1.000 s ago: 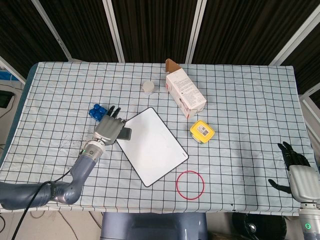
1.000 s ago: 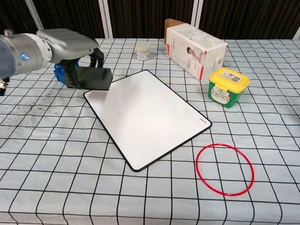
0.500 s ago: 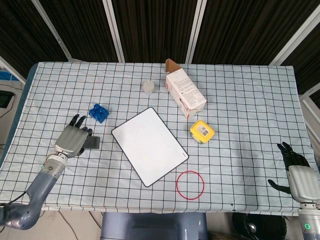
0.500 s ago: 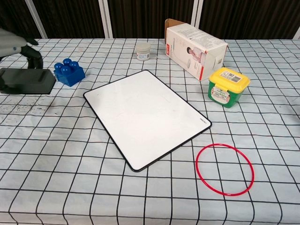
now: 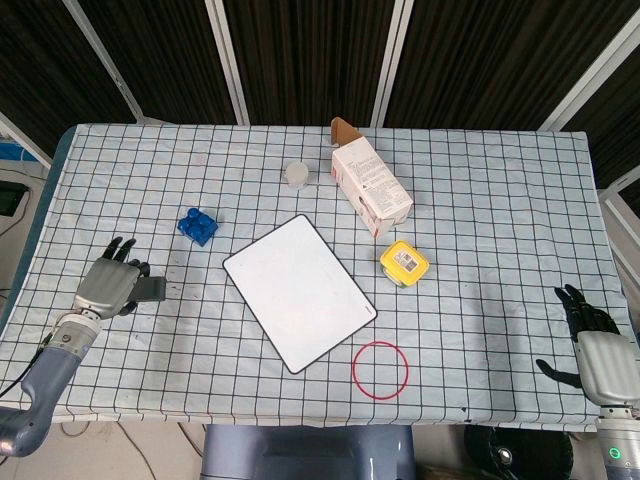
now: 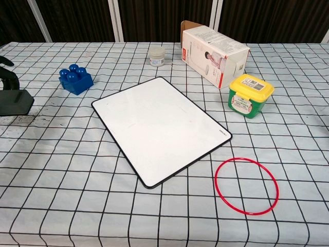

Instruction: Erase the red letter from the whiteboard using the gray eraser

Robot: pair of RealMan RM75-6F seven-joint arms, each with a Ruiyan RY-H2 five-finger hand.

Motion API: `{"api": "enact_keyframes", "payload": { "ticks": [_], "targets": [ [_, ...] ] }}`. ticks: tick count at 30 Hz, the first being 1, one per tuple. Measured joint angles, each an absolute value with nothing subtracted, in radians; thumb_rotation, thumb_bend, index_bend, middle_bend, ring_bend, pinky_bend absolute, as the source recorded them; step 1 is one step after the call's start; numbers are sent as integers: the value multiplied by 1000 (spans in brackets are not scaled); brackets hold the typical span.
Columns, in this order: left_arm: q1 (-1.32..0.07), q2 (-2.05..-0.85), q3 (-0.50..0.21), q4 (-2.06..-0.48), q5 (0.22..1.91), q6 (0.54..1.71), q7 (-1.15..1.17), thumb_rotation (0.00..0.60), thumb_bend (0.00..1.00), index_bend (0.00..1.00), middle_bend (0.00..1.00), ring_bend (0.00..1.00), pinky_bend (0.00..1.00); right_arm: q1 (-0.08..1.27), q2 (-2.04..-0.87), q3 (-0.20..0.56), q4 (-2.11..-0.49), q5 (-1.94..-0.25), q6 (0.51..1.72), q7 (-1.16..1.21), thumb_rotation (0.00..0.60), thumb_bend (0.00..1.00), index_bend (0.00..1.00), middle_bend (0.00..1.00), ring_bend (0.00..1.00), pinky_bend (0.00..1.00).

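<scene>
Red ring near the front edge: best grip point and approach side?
The red ring lies flat on the tablecloth, thin and open in the middle, so nothing to wrap. Come from above and pinch its rim, one of the fingers inside the loop and one outside. The right hand, idle at the right edge, is nearer; take the right-facing arc.

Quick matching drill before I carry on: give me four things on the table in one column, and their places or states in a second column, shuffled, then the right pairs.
Things:
1. whiteboard
2. gray eraser
3. red ring
4. blue block

Places or states:
A. in the left robot hand, near the table's left edge
B. lying by the whiteboard's near corner
C. wiped blank, middle of the table
D. standing free, left of the whiteboard's far corner

Pairs: 1-C, 2-A, 3-B, 4-D
</scene>
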State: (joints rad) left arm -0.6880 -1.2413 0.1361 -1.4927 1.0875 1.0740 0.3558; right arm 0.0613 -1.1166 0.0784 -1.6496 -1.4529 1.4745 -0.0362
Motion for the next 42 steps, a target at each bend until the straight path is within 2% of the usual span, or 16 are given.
{"api": "enact_keyframes", "payload": {
  "ticks": [8, 17, 20, 25, 28, 35, 42],
  "targets": [
    [-694, -1309, 101, -1359, 1135, 992, 287, 600, 278, 419, 447, 0, 0, 62, -1116, 79, -1650, -1453, 1474, -36, 600, 54, 77, 78, 193, 206],
    [-700, -1337, 87, -1310, 1149, 937, 268, 600, 212, 373, 408, 0, 0, 61, -1116, 79, -1651, -1451, 1474, -36, 600, 54, 77, 78, 193, 206],
    [-702, -1338, 87, -1309, 1152, 919, 274, 600, 190, 317, 367, 0, 0, 62, -1115, 80, -1652, -1450, 1473, -36, 600, 54, 77, 78, 193, 206],
    [-698, -1334, 91, -1315, 1156, 910, 307, 600, 139, 152, 209, 0, 0, 62, -1114, 80, -1654, -1447, 1470, -34, 600, 53, 77, 78, 193, 206],
    [-694, -1326, 91, -1332, 1151, 909, 337, 600, 98, 105, 153, 0, 0, 62, -1113, 81, -1655, -1447, 1471, -34, 600, 54, 77, 78, 193, 206],
    [-680, -1283, 81, -1421, 1156, 949, 370, 600, 95, 71, 139, 0, 0, 62, -1112, 83, -1656, -1445, 1471, -36, 600, 54, 77, 78, 193, 206],
    [-641, -1177, 73, -1600, 1189, 1074, 409, 600, 95, 19, 78, 0, 0, 63, -1113, 82, -1655, -1447, 1471, -35, 600, 54, 77, 78, 193, 206]
  ]
}}
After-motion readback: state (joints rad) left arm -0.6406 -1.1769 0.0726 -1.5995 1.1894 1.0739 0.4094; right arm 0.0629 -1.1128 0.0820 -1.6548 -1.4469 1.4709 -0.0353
